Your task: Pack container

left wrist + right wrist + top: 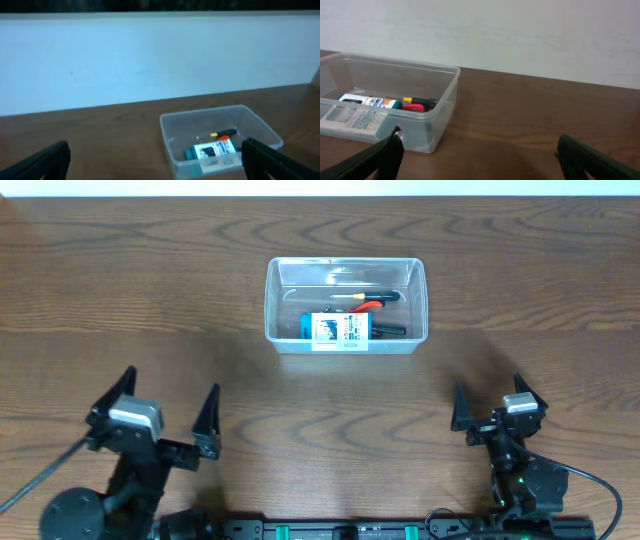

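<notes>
Container: The clear plastic container (pixel 268 305) sat on the desk (pixel 150 280) towards the far side, roughly midway between my two arms and well apart from both.
Contents: Inside lay a blue-and-white box (pixel 338 329) against the near wall, a yellow-and-black screwdriver (pixel 375 296) behind it, and a red-handled tool (pixel 368 307) between the two (pliers or cutters, I could not tell which).
Left claw: The left claw (pixel 172 380) was released, its jaws spread wide and grasping nothing, down by my edge of the desk.
Right claw: The right claw (pixel 488 383) was released as well, empty, and also at the near edge.
Outside the container: I could find no loose item waiting on the desk in any of the three views.
Done: By my judgement the loading was finished or nearly so, since everything I could see was already inside.
Left: Possibly a lid, though none was in view; otherwise I reckoned little remained beyond leaving both arms parked.
</notes>
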You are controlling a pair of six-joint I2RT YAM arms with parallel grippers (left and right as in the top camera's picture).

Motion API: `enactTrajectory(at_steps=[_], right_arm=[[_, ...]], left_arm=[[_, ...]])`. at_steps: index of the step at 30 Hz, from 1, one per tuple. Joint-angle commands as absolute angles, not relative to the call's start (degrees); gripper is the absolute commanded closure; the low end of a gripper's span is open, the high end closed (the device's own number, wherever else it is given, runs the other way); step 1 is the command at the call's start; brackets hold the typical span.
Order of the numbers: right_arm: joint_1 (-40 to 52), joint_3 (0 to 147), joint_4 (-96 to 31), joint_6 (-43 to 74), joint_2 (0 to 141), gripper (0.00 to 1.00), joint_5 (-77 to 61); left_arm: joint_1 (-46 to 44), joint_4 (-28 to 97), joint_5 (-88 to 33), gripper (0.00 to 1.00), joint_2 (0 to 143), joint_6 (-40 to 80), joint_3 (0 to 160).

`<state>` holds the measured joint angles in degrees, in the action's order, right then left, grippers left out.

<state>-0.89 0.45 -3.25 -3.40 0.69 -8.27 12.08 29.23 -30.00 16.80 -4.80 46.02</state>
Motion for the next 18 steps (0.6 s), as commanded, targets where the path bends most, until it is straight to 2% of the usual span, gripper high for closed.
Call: enactTrajectory(at_steps=[1, 9, 18], right_arm=[[-0.3, 0.3, -3.5, -3.9, 0.3, 0.01, -7.9], [-0.3, 0.3, -3.5, -3.9, 0.3, 0.01, -7.9], [-0.3, 0.3, -3.5, -3.9, 0.3, 0.01, -7.9]], left_arm=[[9.0, 26.0, -30.2, 0.02, 13.5, -5.3, 39.1], [0.5, 9.8, -27.6, 0.02, 5.7, -3.6, 26.3], [-1.1, 7.8, -15.5, 0.02, 1.5, 10.8, 18.0]])
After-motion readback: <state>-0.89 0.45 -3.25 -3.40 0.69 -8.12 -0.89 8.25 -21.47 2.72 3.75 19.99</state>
